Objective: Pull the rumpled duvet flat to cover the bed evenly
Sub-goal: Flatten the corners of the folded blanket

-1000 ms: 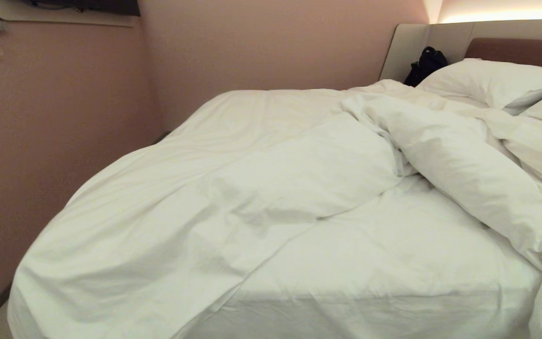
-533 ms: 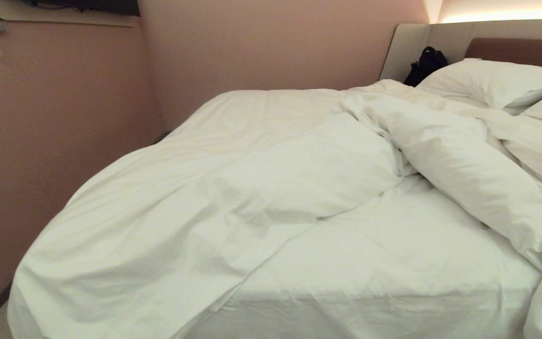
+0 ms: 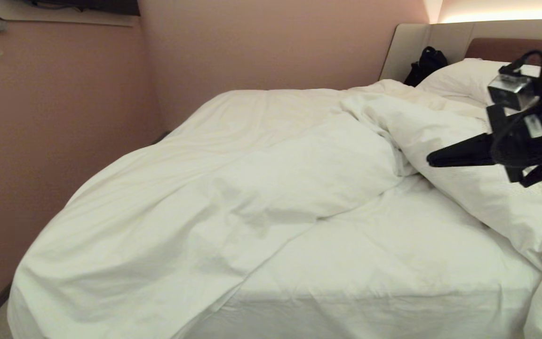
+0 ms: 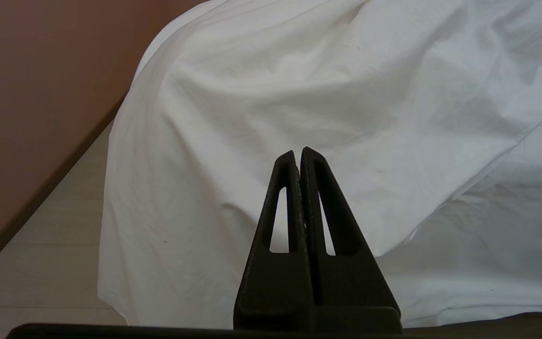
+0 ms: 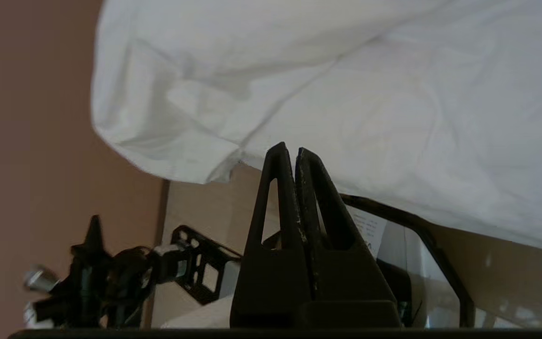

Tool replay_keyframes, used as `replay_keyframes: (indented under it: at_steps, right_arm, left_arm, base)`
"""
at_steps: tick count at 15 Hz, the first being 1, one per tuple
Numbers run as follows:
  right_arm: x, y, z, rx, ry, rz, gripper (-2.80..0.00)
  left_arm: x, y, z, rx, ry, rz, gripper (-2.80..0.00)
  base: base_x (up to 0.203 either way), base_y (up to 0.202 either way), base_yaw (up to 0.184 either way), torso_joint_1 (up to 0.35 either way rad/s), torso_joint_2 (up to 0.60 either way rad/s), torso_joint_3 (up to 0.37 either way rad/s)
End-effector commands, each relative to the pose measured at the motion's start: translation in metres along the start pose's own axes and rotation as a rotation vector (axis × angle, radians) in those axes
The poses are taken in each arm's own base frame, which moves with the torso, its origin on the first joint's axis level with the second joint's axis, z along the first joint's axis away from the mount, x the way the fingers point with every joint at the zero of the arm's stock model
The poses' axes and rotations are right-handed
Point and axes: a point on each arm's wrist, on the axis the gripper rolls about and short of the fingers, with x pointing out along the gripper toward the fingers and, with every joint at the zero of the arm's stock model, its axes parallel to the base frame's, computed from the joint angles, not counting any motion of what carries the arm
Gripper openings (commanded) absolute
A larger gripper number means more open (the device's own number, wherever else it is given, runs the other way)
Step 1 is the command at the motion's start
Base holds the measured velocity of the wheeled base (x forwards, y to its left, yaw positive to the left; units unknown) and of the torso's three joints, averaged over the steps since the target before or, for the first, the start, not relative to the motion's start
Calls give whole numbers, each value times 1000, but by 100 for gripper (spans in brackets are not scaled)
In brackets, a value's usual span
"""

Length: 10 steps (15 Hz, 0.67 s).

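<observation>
Bed [image 3: 374,263]: wide, low, filling most of the head view; bare white sheet exposed across its near right part; padded beige and brown headboard [image 3: 445,35] at the far right

Duvet [image 3: 233,188]: thick, white, creased; spread over the left half and hanging down the near left corner toward the floor, with a puffy bunched fold [image 3: 464,183] running diagonally along the right side

Pillows [image 3: 459,77]: white, plump, at the head of the bed behind the bunched fold

Bag [image 3: 425,63]: black, against the headboard beside the pillows

Right gripper [image 3: 433,159]: black, in the air at the right edge, fingers pressed together on nothing, tip pointing left just above the bunched fold; contact with the cloth cannot be judged

Left gripper [image 4: 299,153]: low by the near left corner, fingers pressed together and empty, the hanging duvet beyond its tip

Writing: none legible
</observation>
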Motion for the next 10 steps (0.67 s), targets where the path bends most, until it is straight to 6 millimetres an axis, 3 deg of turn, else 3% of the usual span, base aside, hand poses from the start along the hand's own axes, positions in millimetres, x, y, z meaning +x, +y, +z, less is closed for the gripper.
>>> replay_keyframes:
  at_steps: [1,10]
  right_arm:
    - [34,-17,27,-22,-418,-640,-280]
    - [88,-44,41,6,-447,-734,-280]
  left_arm:
    - [0,0,0,0,-1,1,-280]
    - [0,0,0,0,-1,1,-280]
  base:
    - [0,0,0,0,0,0]
    - [0,0,0,0,0,0]
